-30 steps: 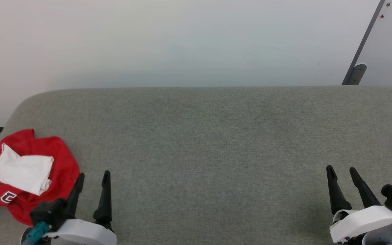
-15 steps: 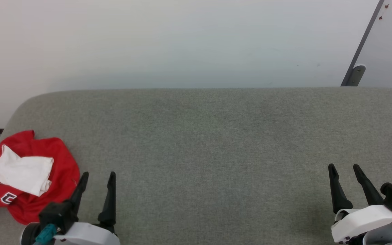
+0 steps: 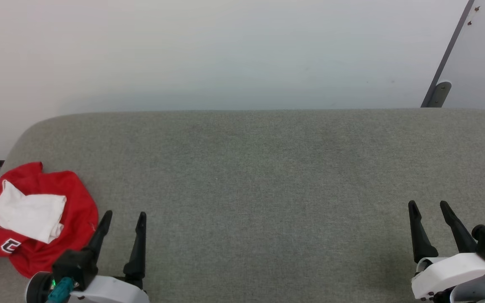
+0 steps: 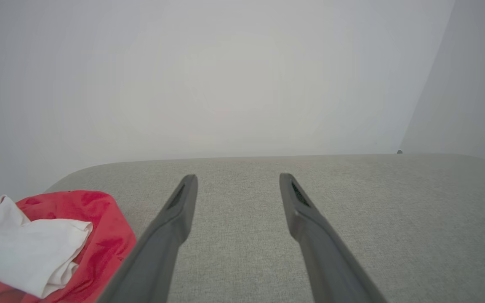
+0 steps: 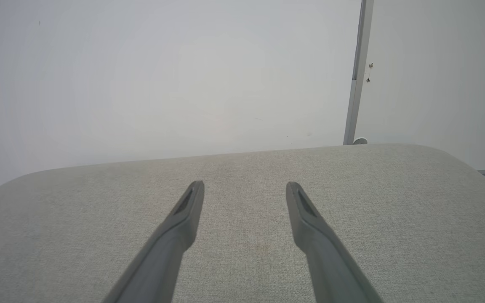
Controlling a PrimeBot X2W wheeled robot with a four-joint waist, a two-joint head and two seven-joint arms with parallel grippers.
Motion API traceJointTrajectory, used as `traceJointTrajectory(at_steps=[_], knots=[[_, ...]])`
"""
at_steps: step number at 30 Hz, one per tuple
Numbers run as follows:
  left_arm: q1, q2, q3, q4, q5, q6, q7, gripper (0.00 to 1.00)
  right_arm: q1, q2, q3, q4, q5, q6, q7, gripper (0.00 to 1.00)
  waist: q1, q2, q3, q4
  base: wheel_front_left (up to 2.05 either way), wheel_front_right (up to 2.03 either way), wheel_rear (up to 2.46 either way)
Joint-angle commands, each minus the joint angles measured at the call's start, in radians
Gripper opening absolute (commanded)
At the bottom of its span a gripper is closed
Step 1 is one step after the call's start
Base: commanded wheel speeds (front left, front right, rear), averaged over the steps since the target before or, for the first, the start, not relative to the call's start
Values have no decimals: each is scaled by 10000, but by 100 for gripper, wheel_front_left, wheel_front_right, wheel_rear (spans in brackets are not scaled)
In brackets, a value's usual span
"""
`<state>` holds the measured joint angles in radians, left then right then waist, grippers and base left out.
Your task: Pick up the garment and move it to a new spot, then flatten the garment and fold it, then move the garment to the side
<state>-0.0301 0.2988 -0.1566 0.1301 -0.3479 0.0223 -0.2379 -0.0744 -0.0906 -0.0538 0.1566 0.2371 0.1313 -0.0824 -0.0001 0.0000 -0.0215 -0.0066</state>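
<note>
crumpled red garment [image 3: 36, 219], white patch atop, perhaps a sleeve, both jaws apart, empty

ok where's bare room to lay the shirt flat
Everything right of the garment is bare grey top, back to the wall and across to its right end. Only the near left corner is crowded, by the crumpled garment.

In the head view, the left jaws have slid a little toward 3 o'clock, away from the garment [image 3: 78, 198]. One tip used to sit over the garment's red edge. Now a thin strip of grey bench [image 3: 267, 168] shows between them. The right jaws have crept a little toward 1 o'clock. The whole head view has also dipped a tiny bit, because the camera moved, not the things.
</note>
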Motion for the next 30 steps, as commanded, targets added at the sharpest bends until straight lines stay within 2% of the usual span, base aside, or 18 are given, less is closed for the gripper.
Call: traceJointTrajectory(at_steps=[1, 7, 11, 30], knots=[[91, 33, -8, -41, -8, 32, -16, 100, 19, 14, -13, -41, -32, -10, -16, 100, 1, 0, -5, 0, 0, 0, 0], [92, 34, -35, -70, -103, 42, 19, 100, 28, -37, 20, -55, 48, -10, -28, 100, 1, 0, -20, 50, 0, 0, 0], [22, 75, 57, -36, -207, 94, 42, 100, 44, -35, 203, -102, 169, -10, 43, 100, 1, 0, -68, 340, 0, 0, 0], [330, 409, 863, -546, -669, 851, 571, 100, -603, -316, 1885, 179, 578, -10, 205, 100, 1, 0, -453, 3092, 0, 0, 0]])
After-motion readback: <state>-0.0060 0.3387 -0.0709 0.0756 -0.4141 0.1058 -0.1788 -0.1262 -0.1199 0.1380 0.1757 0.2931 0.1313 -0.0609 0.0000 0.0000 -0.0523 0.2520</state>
